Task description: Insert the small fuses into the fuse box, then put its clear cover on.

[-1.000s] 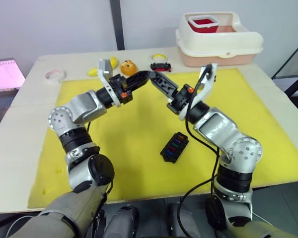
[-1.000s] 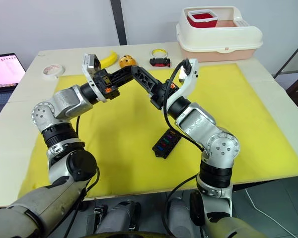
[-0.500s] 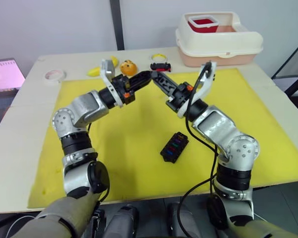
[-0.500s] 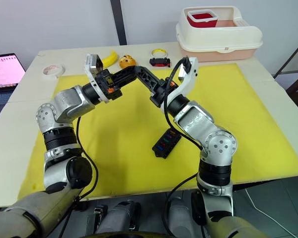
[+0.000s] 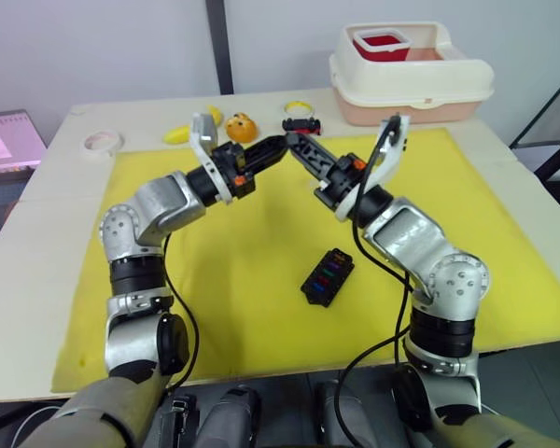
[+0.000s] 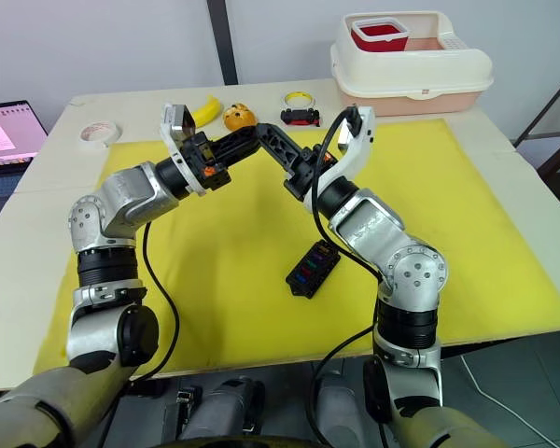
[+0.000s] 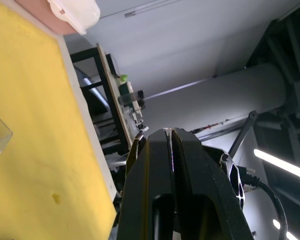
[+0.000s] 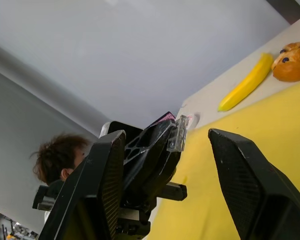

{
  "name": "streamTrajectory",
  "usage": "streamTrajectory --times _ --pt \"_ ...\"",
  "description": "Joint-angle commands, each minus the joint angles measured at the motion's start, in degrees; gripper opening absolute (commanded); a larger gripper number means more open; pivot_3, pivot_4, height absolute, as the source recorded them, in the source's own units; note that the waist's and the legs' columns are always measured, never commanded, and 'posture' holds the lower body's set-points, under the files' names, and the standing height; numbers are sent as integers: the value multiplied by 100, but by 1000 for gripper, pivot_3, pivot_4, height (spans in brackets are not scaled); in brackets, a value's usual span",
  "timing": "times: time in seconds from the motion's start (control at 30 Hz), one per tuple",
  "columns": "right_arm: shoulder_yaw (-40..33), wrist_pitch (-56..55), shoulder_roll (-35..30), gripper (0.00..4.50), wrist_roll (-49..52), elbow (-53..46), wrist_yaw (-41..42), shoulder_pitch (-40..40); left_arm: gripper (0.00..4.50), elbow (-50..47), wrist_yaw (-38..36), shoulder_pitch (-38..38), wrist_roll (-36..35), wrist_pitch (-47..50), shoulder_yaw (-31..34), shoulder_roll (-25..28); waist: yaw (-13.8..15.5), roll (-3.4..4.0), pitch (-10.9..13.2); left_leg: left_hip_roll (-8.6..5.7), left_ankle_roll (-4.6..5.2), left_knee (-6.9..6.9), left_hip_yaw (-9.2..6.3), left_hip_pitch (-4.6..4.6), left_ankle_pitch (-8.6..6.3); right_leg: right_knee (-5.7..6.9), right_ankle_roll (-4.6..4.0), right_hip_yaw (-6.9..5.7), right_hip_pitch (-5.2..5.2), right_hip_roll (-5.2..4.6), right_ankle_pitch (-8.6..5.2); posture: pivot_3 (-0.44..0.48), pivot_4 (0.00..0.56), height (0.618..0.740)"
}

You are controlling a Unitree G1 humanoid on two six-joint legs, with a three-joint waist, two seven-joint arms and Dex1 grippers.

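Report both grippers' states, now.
Left gripper: shut on a clear fuse.
Right gripper: open, fingers spread beside the fuse.

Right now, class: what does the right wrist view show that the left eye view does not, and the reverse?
Right wrist view: a person's hair, and a small clear piece pinched in the left pincer. Left eye view: the fuse box with coloured fuses, the cream bin. Both: yellow mat, banana, orange toy.
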Motion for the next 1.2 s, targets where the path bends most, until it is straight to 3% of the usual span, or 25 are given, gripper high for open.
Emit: streamTrajectory --times 0.03,0.1,0.2,0.23,0.53,0.63,0.8,0.9,0.97,1.07,1.2 --pt "11 -108 -21 2531 131 -177 -2 -80 0 -223 -37 40 -289 -165 -162 108 2 0 0 0 0 0 0 0 0 0 0 0 0 0 0 0 150 740" --pt "11 -143 -27 2004 64 -190 -2 -85 0 -245 -43 67 -348 -238 -245 153 -2 0 0 0 0 0 0 0 0 0 0 0 0 0 0 0 150 740" --pt "-27 -234 -3 399 58 -170 -6 -138 0 -256 -69 96 -392 -323 -342 209 0 0 0 0 0 0 0 0 0 0 0 0 -1 0 0 0 150 740" --pt "-28 -234 -5 71 108 -159 -2 -149 0 -252 -79 101 -403 -347 -370 223 -1 0 0 0 0 0 1 0 0 0 0 1 -1 0 0 0 150 740" --pt "27 -251 -38 27 423 -207 -48 -138 0 -241 -231 146 -391 -442 -593 365 -1 0 0 0 0 0 2 0 0 -2 0 2 -1 1 0 0 150 740" --pt "11 -211 -151 27 573 -271 -57 -130 0 -344 -564 193 -57 -281 -738 575 -10 0 0 0 0 -1 2 0 0 -3 0 2 -2 1 0 0 150 740" --pt "-108 135 -1075 0 1108 -675 -30 89 1951 -912 -2585 219 1481 143 -1241 1583 -8 4 1 -2 0 -5 6 0 0 -2 -2 2 -4 3 -1 0 150 740" --pt "-344 410 -2063 0 1595 -960 54 420 3520 -1570 -4550 289 2876 -275 -1979 2378 20 5 2 -2 1 -7 7 0 0 -21 -3 0 0 4 -2 0 150 740" --pt "-457 708 -2857 0 1635 -1127 359 663 4467 -1948 -5909 384 3946 -1050 -2617 2846 26 11 6 -1 2 -11 8 0 0 -45 -3 -2 11 5 -2 0 150 740" --pt "-387 1261 -4117 0 908 -1505 1285 1054 4467 -2168 -7611 552 5614 -2696 -3534 3254 34 24 6 3 10 -17 16 7 -4 -77 -3 -3 33 6 -2 0 150 740" --pt "79 1255 -4978 0 -511 -1745 2367 1408 4467 -1781 -8521 583 6969 -4185 -4080 3069 26 21 9 12 35 -14 26 11 -19 -94 -3 -9 45 7 -1 0 150 740"
